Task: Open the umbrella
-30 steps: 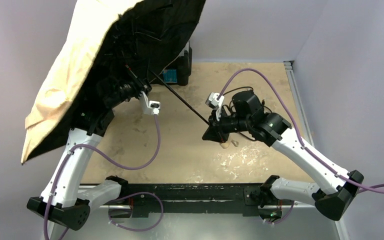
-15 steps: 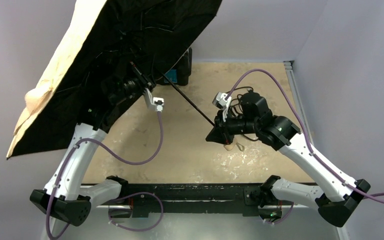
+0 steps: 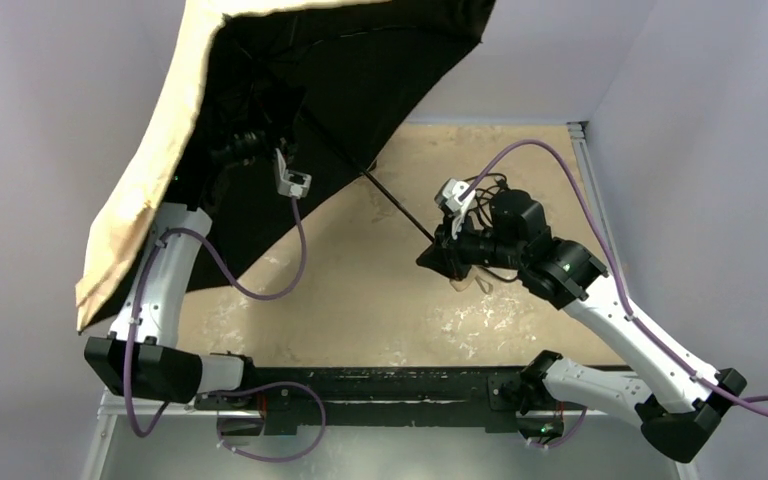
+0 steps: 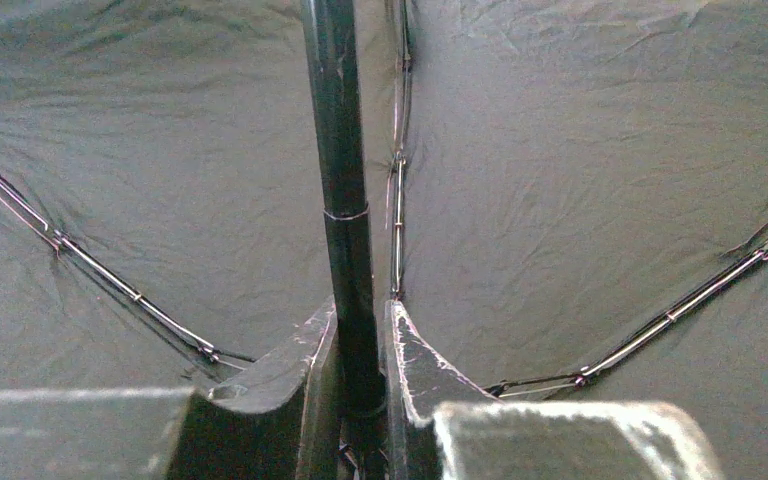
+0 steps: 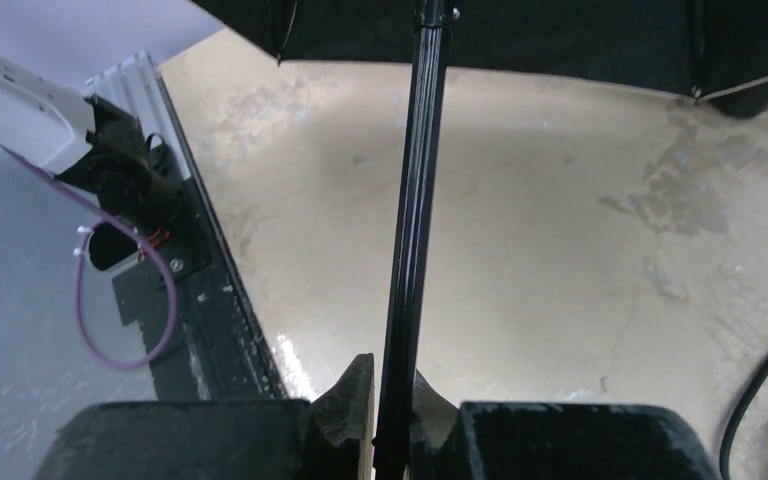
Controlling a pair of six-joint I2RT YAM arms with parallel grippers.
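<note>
Umbrella: canopy spread open and tilted, tan outside, black lining; held above the far-left part of the table. Thin black shaft slants down toward the table's centre.
Left gripper: pinched on the shaft under the canopy. The left wrist view shows the metal ribs against the lining.
Right gripper: pinched on the shaft's lower end. The right wrist view shows the canopy hem over the table.

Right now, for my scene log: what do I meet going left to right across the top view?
Tan canopy edge → left wrist camera → shaft → right gripper.
</note>
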